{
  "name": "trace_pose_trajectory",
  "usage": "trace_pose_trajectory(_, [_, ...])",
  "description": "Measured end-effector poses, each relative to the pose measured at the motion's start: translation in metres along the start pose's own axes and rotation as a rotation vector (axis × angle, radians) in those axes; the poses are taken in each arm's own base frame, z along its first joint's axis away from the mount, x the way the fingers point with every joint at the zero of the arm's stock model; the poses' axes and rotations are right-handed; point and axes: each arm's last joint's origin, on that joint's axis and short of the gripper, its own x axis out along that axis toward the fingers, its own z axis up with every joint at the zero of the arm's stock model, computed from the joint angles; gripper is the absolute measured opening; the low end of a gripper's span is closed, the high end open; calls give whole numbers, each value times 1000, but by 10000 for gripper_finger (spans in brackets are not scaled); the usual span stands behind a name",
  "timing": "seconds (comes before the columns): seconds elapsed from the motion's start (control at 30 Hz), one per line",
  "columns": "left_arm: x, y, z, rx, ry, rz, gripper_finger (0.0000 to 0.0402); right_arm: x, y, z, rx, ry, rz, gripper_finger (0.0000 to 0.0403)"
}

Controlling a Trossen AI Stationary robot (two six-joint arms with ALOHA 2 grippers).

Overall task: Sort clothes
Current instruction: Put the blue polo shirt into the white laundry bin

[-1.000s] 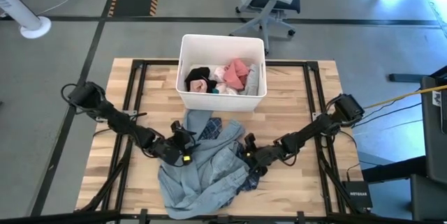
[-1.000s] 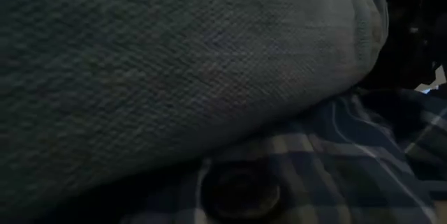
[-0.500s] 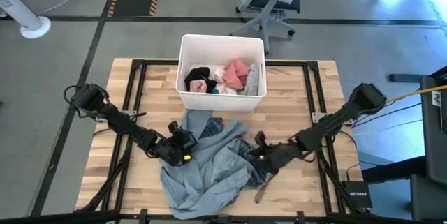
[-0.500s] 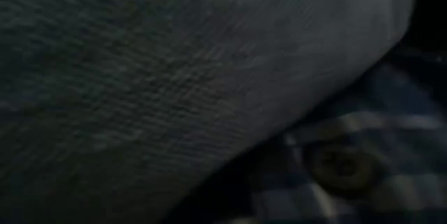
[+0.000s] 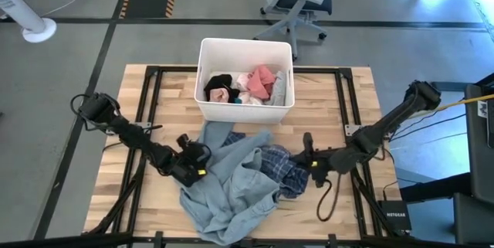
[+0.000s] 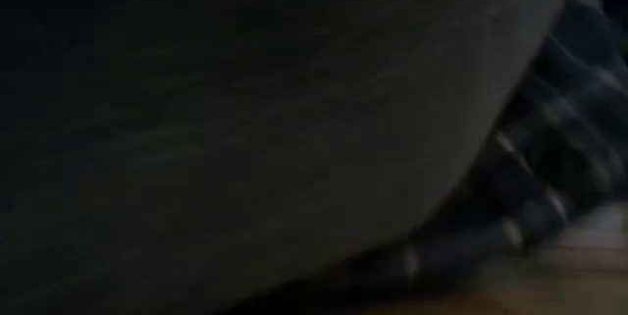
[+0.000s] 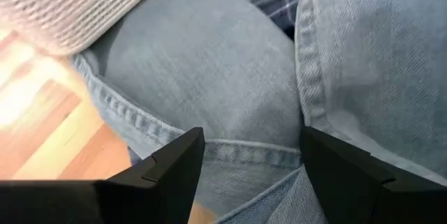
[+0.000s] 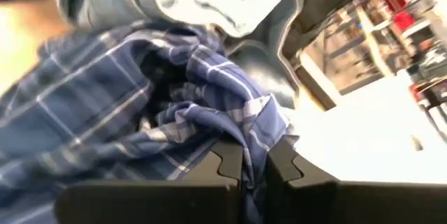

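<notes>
A wooden table (image 5: 324, 109) is carrying a white bin (image 5: 245, 80) of clothes. In front of the bin, the denim shirt (image 5: 231, 186) is lying beside the navy plaid shirt (image 5: 284, 172). The right gripper (image 5: 306, 157) is pinching the plaid shirt's edge; the left gripper (image 5: 197, 157) is gaping over the denim.

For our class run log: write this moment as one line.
right claw: shut on plaid shirt | left claw: open over denim shirt | bin: holds clothes
</notes>
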Motion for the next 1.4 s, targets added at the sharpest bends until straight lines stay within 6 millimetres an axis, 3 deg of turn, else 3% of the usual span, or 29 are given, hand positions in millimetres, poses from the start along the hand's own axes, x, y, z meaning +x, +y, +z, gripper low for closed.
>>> trace_pose_trajectory(0.2, [-2,1,-3,-4,11,10,233,-24,-37,36,-86,-7,-111,24])
trace_pose_trajectory(0.57, [-3,1,-5,-14,16,12,233,-90,-125,97,-146,58,-538,26])
trace_pose_trajectory(0.9, [-3,1,-6,-15,6,16,233,-124,-204,102,-153,121,-818,27])
trace_pose_trajectory(1.1, [-3,1,-5,-15,4,18,233,-141,-246,110,-197,-35,-1031,28])
trace_pose_trajectory(1.4, [-3,1,-5,-15,2,19,233,-137,-304,126,-367,-181,-1249,28])
